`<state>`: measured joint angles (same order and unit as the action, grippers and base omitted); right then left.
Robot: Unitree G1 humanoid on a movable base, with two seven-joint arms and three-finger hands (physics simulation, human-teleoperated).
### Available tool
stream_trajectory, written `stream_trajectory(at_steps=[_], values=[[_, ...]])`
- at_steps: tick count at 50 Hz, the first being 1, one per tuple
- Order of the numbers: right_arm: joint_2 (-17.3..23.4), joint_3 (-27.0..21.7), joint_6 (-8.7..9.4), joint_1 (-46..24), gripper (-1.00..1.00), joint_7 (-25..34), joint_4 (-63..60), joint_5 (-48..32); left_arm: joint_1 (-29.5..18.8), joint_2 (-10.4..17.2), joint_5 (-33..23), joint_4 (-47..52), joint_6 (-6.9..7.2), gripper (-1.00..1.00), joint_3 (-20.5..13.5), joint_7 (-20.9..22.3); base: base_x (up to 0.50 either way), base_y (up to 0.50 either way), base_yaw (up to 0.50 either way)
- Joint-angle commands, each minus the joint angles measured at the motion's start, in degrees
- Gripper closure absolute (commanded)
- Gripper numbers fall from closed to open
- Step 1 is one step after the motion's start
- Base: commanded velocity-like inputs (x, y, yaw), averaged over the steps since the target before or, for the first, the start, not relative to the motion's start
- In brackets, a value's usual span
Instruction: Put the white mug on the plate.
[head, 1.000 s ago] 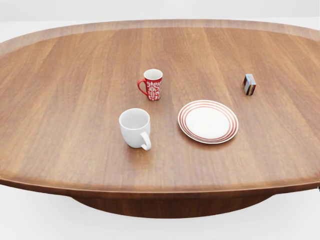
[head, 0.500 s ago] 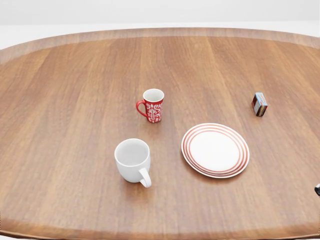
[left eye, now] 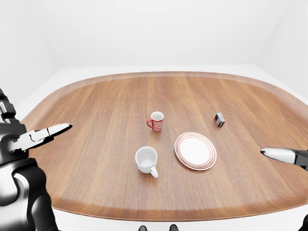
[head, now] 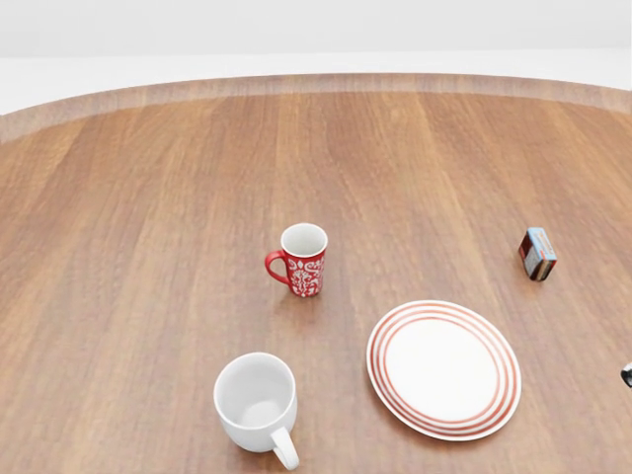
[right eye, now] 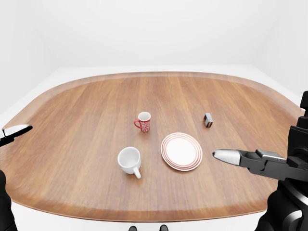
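The mug near the left is plain white. The plate is white with red rings. The far mug is red with white scrollwork. The table is brown woodgrain.

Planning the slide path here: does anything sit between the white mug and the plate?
Nothing visible does. The white mug stands upright to the left of the plate in the head view, with only bare table between them. The red mug stands above that gap, and the small box is off to the upper right.
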<state>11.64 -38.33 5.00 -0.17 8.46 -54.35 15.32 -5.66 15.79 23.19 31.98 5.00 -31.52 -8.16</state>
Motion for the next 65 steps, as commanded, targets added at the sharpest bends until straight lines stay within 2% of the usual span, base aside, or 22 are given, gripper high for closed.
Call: stream_trajectory(at_steps=[1, 12, 20, 24, 28, 29, 31, 32, 33, 34, 35, 40, 44, 46, 51, 59, 61, 62, 65], values=[[-0.32, 0.5, 0.0, -0.14, -1.0, 0.18, 2.65, 0.26, -0.75, -0.67, -0.57, -5.59, 0.0, -1.0, 1.36, 0.14, 0.39, 0.0, 0.0], [-0.51, -0.48, 0.0, 0.08, -1.0, -0.4, 2.61, 0.92, -0.78, -0.72, -0.64, -5.57, 0.0, -1.0, 1.37, 0.17, 0.35, 0.0, 0.0], [-1.07, 4.53, 0.0, 0.06, -1.0, 1.49, 1.03, -3.26, -0.55, -0.88, -0.8, -5.65, 0.0, -1.0, 1.42, 0.26, 0.0, 0.0, 0.0], [-0.4, 8.56, 0.0, -1.36, -1.0, 3.18, -1.26, -6.65, -0.48, -1.02, -1.08, -5.48, 0.0, -1.0, 1.58, 0.26, 0.0, 0.0, 0.0], [0.5, 18.13, 0.0, -4.32, -1.0, 5.02, -1.68, -15.87, -0.52, -1.12, -1.36, -5.33, 0.0, -1.0, 1.76, 0.3, 0.0, 0.0, 0.0], [1.7, 22.82, 0.0, -5.42, -1.0, 6.16, -1.79, -19.99, -0.59, -1.11, -1.4, -5.5, 0.0, -1.0, 1.74, 0.32, 0.0, 0.0, 0.0], [1.52, 28.75, 0.0, -7.74, -1.0, 8.49, -1.68, -26.34, -0.59, -1.11, -1.4, -5.57, 0.0, -1.0, 1.72, 0.34, 0.0, 0.0, 0.0], [1.77, 33.34, 0.0, -8.77, -1.0, 10.28, -1.45, -30.31, -0.57, -1.12, -1.43, -5.57, 0.0, -1.0, 1.75, 0.36, 0.0, 0.0, 0.0], [0.81, 35.53, 0.0, -9.53, -1.0, 11.77, -1.28, -33.02, -0.57, -1.14, -1.45, -5.59, 0.0, -1.0, 1.76, 0.36, 0.0, 0.0, 0.0], [0.34, 41.78, 0.0, -10.93, -1.0, 13.19, -0.17, -38.26, -0.54, -1.17, -1.43, -5.62, 0.0, -1.0, 1.74, 0.38, 0.0, 0.0, 0.0], [-0.8, 45.03, 0.0, -11.33, -1.0, 15.04, 0.84, -42.24, -0.52, -1.18, -1.37, -5.66, 0.0, -1.0, 1.7, 0.4, 0.0, 0.0, 0.0], [-10.02, 58.83, 0.0, -11.02, -1.0, 24.65, 5.82, -61.87, -0.49, -1.17, -1.25, -5.51, 0.0, -1.0, 1.73, 0.3, 0.0, 0.0, 0.0], [-17.25, 64.68, 0.0, -10.32, -1.0, 31.08, 10.43, -72.57, -0.49, -1.09, -1.08, -5.65, 0.0, -1.0, 1.45, 0.29, 0.0, 0.0, 0.0], [-19.85, 66.16, 0.0, -9.8, -1.0, 31.54, 12.31, -76.0, -0.48, -1.08, -1.07, -5.6, 0.0, -1.0, 1.48, 0.25, 0.0, 0.0, 0.0], [-24.8, 74.37, 0.0, -6.46, -1.0, 31.54, 15.3, -84.35, -0.54, -0.9, -0.77, -5.34, 0.0, -1.0, 1.19, 0.21, 0.0, 0.0, 0.0], [-24.04, 79.54, 0.0, -2.4, -1.0, 31.54, 24.19, -87.36, -0.58, -0.78, -0.54, -5.52, 0.0, -1.0, 1.06, 0.11, 0.0, 0.0, 0.0], [-24.12, 79.52, 0.0, -2.29, -1.0, 31.54, 24.26, -87.46, -0.58, -0.77, -0.53, -5.53, 0.0, -1.0, 1.07, 0.1, 0.0, 0.0, 0.0], [-22.2, 81.82, 0.0, -1.25, -1.0, 31.54, 27.01, -91.17, -0.61, -0.7, -0.4, -5.59, 0.0, -1.0, 0.93, 0.09, 0.0, 0.0, 0.0], [-22.23, 83.5, 0.0, 0.64, -1.0, 31.54, 27.93, -93.21, -0.6, -0.66, -0.33, -5.5, 0.0, -1.0, 0.93, -0.01, 0.0, 0.0, 0.0]])
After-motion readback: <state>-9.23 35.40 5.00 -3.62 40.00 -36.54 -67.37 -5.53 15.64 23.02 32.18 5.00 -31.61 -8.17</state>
